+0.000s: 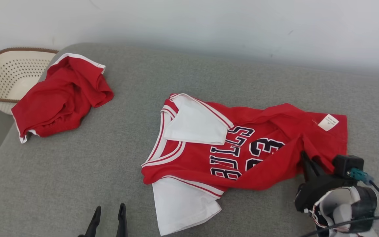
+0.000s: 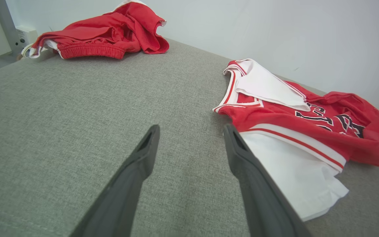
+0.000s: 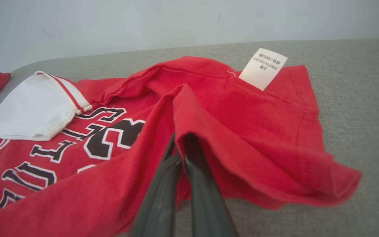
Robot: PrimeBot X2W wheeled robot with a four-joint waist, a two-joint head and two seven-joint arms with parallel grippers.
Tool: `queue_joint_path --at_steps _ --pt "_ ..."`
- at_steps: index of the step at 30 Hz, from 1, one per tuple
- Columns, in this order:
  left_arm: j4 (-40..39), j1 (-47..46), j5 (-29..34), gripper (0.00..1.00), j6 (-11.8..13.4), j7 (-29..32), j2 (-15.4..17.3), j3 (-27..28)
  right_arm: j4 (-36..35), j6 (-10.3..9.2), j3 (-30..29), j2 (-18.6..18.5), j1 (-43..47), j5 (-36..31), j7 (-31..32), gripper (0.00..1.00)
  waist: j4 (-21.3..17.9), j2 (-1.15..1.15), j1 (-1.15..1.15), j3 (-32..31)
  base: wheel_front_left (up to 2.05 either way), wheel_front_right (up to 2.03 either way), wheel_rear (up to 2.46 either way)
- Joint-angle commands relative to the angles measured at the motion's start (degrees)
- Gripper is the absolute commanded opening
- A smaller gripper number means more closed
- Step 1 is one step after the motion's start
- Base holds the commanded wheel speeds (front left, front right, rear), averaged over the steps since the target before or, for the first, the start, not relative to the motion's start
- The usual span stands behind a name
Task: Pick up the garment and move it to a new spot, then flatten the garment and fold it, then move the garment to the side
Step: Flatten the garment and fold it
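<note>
While my right claw pinches a raised fold of the red jersey, my left claw hangs spread.
The jersey lies crumpled mid-way across the grey cushion, lettering up. My right arm reaches in low from the hem side, fingers pressed together on cloth. The left claw points forward near the lower white sleeve, holding nothing.
</note>
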Motion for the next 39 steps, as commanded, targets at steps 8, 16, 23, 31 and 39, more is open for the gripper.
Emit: queue_joint_path --at_steps 8,16,23,31,39 --pt "-0.3 1.8 -0.2 1.0 0.2 -0.2 0.0 0.1 -16.7 0.03 2.2 -4.7 11.6 10.1 8.3 0.0 -4.0 0.0 -0.01 -1.9 0.0 0.0 0.0" --pt "-0.1 1.9 -0.5 1.0 0.3 -0.2 0.0 0.1 -33.9 0.03 1.6 -7.9 21.6 17.3 20.8 0.0 -6.8 0.0 -0.01 -2.5 0.0 0.0 0.0" --pt "0.0 1.5 -0.9 1.0 0.2 -0.2 0.0 -0.1 -43.0 0.03 1.8 -11.6 29.1 20.1 30.9 0.0 -7.6 0.0 -0.01 -2.3 0.0 0.0 0.0" --pt "0.3 1.7 -0.5 1.0 -0.3 -0.2 0.0 0.9 -41.0 0.03 2.8 -12.7 30.7 18.3 29.1 0.0 -7.0 0.0 -0.01 -2.2 0.0 0.0 0.0" --pt "0.1 2.6 -0.4 1.0 -0.2 -0.2 0.0 1.5 -37.6 0.03 1.2 -10.4 30.1 17.3 24.4 1.0 -7.0 0.0 -0.01 -2.7 0.0 0.0 0.0"
